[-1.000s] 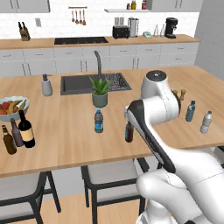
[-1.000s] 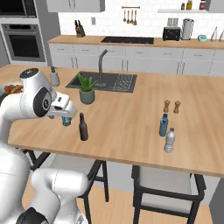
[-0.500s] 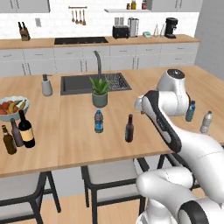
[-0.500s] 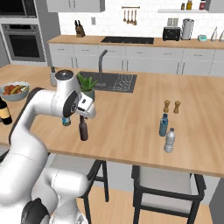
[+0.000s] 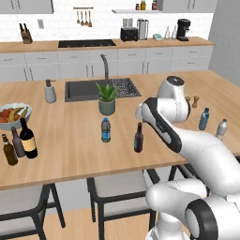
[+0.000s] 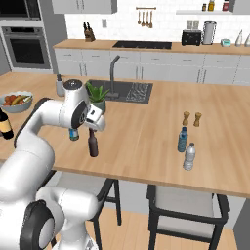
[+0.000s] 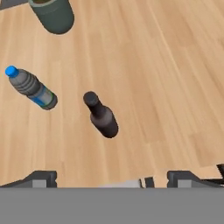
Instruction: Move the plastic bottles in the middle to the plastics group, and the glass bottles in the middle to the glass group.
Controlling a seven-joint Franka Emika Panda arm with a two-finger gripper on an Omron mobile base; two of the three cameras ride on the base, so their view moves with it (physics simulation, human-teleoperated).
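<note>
While the gripper (image 7: 109, 177) hangs over the island counter (image 5: 70, 140) with its jaws wide and holding nothing, the beer bottle (image 7: 101, 116) stands just under it beside the water bottle (image 7: 31, 88), so it looks set to drop down and pinch the beer bottle's neck next.

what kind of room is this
A home kitchen, rendered rather than real by the look of it. A wooden island counter holds a sink with a faucet, and a toaster and coffee maker stand on the back counter.
</note>
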